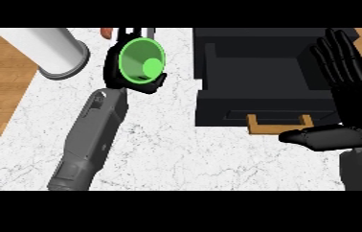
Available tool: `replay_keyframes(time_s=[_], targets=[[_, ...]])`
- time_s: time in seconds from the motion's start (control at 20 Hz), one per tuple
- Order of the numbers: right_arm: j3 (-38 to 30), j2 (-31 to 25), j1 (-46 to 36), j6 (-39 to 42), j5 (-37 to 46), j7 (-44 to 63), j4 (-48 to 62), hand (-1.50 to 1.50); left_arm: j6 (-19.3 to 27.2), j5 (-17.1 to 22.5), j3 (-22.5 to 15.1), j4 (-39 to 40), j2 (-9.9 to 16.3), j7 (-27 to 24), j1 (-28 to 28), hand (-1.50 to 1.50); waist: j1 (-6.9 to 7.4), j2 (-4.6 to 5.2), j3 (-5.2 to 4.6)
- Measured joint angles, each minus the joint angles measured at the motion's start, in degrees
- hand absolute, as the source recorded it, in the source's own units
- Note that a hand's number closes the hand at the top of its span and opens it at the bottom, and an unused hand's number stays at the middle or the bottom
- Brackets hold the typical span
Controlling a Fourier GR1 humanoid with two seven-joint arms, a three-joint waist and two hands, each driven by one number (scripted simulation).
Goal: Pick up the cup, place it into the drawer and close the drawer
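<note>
A green cup [142, 59] shows its open mouth near the top middle of the head view. My left hand [117, 68] is curled round it, with black fingers along its left side and under its rim. The black drawer [263, 77] stands open at the right, its inside dark and its wooden handle [279, 123] facing me. My right hand [341, 73] is open at the right edge, fingers straight up beside the drawer and thumb pointing left below the handle.
A white cylinder [51, 50] stands at the top left on the marble counter [176, 149]. A small orange thing [106, 32] peeks out behind the cup. Wooden floor [13, 73] shows past the counter's left edge.
</note>
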Motion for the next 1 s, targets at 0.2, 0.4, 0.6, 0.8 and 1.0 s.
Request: replay_keyframes(time_s=[0.2,0.4,0.6,0.8,1.0], targets=[[0.06,0.31,-0.42,-0.34,-0.08,0.31,-0.19,-1.5,4.47,1.44,-3.71,-5.02,-0.9,8.92,-4.74,1.5,-0.21,0.01,-0.01],[0.21,0.47,-0.41,-0.3,0.59,-0.92,0.68,-1.5,10.81,3.64,-8.27,-5.89,-1.25,15.81,-11.19,1.5,-0.89,0.2,0.0],[-0.51,-0.06,-0.55,0.46,-0.08,-1.7,1.13,-1.5,17.06,5.74,-12.32,-3.04,-1.39,21.3,-17.57,1.5,-1.59,0.41,0.0],[-1.11,-1.0,-2.42,1.17,-1.4,-0.33,1.51,-1.5,21.33,8.07,-15.58,3.43,-1.44,25.14,-23.41,1.5,-2.63,0.73,0.01],[-0.21,-0.32,-2.38,1.19,-0.84,-1.27,1.43,-1.5,24.38,9.73,-18.31,10.48,-1.46,27.65,-28.39,1.5,-3.72,1.08,0.03]])
